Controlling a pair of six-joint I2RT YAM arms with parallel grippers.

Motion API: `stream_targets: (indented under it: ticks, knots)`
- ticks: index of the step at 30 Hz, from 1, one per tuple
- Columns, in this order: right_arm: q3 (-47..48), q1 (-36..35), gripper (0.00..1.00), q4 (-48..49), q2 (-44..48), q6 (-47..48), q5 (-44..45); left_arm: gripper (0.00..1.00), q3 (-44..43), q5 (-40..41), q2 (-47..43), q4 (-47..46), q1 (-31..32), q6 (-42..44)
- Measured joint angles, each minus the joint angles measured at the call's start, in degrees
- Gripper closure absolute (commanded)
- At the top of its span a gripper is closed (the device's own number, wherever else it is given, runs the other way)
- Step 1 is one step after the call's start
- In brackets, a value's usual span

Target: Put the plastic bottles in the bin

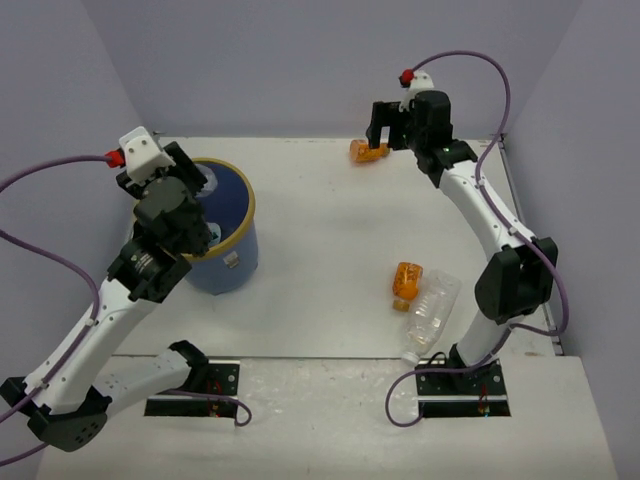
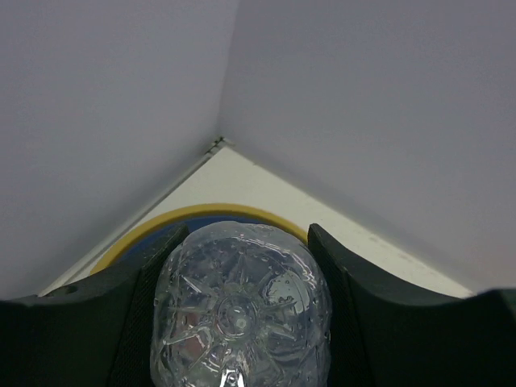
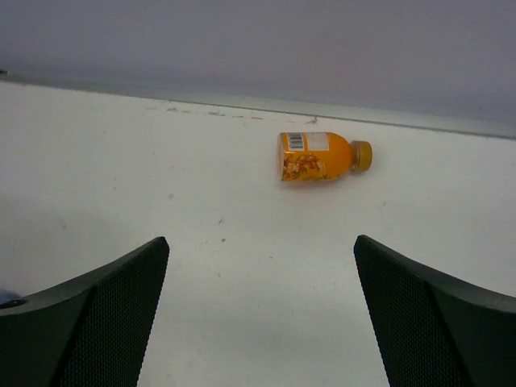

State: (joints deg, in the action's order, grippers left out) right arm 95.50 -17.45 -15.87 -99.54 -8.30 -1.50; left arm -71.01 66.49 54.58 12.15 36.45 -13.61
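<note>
The clear bottle (image 2: pixel 239 314), cut off at the bottom edge, hides most of the bin (image 2: pixel 210 211).

The bin's (image 1: pixel 226 258) mouth is partly blocked: the left gripper (image 1: pixel 198 182) sits right over it, clamped on a clear bottle (image 2: pixel 240 310) that fills the gap between its fingers. The middle of the table (image 1: pixel 320 225) is wide open from the bin across to the right arm (image 1: pixel 490 215). The right gripper (image 3: pixel 262 242) has its jaws spread wide with bare table between them. The far orange bottle (image 3: pixel 316 156) lies on its side just ahead, near the back wall (image 3: pixel 258 40) — only a thin strip behind it. By the right arm's base, the other orange bottle (image 1: pixel 406 279) and a second clear bottle (image 1: pixel 430 315) lie just beside each other — tight there.
</note>
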Motion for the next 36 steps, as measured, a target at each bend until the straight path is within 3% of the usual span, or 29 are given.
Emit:
stream_targets:
  ticks: [3,4,5,7,11,19,28,36]
  knots:
    - [6.4,0.9,0.01,-1.1,-5.0,-8.2,4.0,0.68,3.4,2.0,0.7,4.0,0.0,-2.5]
    - [9.9,0.9,0.01,-2.0,-7.6,-10.7,5.3,0.43,4.4,2.3,0.7,5.2,0.0,-3.3]
    - [13.5,1.0,0.01,-2.4,-10.6,-13.1,6.3,0.32,5.3,2.4,0.7,6.5,0.0,-3.8]
    - [19.4,1.0,0.01,-3.7,-16.1,-18.0,7.9,0.01,5.7,2.5,0.8,8.6,0.0,-4.9]
    - [25.1,1.1,0.01,-6.2,-24.5,-26.9,9.8,0.00,5.6,2.9,0.8,10.3,0.0,-6.8]
    - [27.3,2.0,0.01,-11.7,-34.2,-41.0,13.3,0.00,5.5,3.3,0.0,9.7,0.0,-7.0]
    - [35.2,2.8,0.01,-11.7,-42.8,-52.1,12.0,0.00,6.0,0.9,-0.7,3.1,0.0,-4.1]
    - [36.0,2.8,0.02,-10.2,-47.8,-62.2,10.7,0.00,8.1,-0.9,-1.8,-1.1,0.0,-2.4]
